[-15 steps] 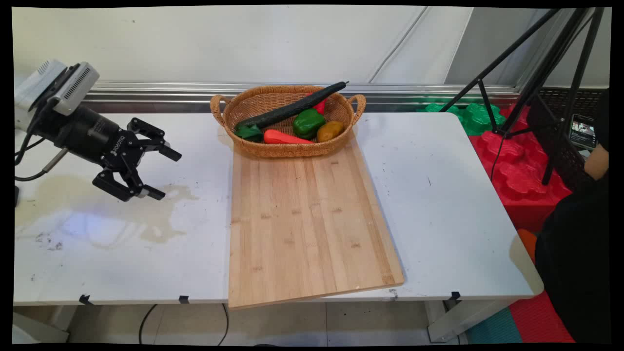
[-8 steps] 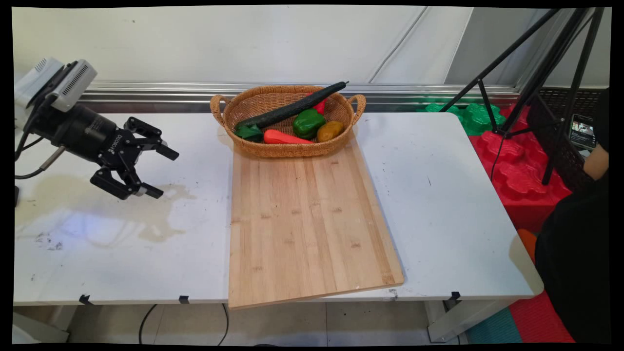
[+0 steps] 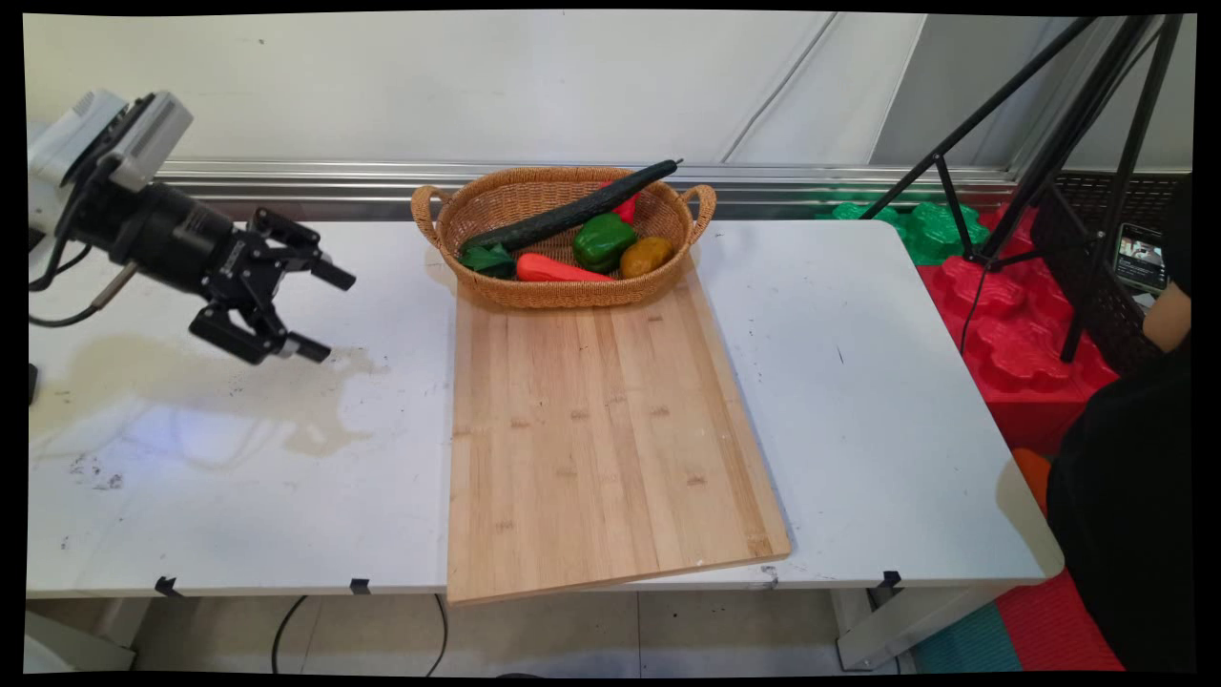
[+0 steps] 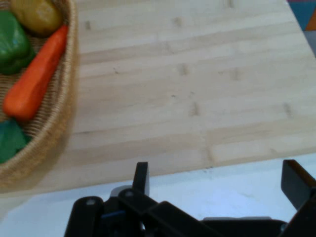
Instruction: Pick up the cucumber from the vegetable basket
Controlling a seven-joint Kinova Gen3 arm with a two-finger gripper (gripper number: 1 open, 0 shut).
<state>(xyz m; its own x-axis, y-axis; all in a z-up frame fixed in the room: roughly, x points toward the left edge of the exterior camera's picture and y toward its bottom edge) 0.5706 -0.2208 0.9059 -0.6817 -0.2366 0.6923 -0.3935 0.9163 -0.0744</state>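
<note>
My claw [image 3: 320,313] hangs over the left part of the white counter [image 3: 858,382], its two fingers spread wide apart with nothing between them. It points across toward the wooden cutting board [image 3: 601,429], which lies just to its right, and in the hand view the board's [image 4: 187,89] near edge runs right in front of my fingertips [image 4: 142,175]. I touch nothing; the board is the nearest thing, and the counter under me shows my arm's pale brownish shadow [image 3: 191,382].

The wicker basket [image 3: 563,286] sits at the board's far end, its front resting on the wood, and its raised rim is what keeps the loose vegetables gathered. A long dark cucumber [image 3: 572,212] lies slantwise across it, too long to fit inside, so its tip sticks out over the rim near the right handle. Below it lie an orange-red carrot [image 3: 558,270], a green pepper [image 3: 603,239] and a yellowish-brown piece [image 3: 646,256] that may be a potato. A darker green piece [image 3: 486,260] sits at the left end; I cannot say what it is.

Something red [image 3: 625,205] shows behind the cucumber, mostly hidden by it. In the hand view the basket [image 4: 59,123] is cut off at the left edge, and my right finger at the frame's right. A black tripod [image 3: 1049,143] stands beyond the counter's right end.
</note>
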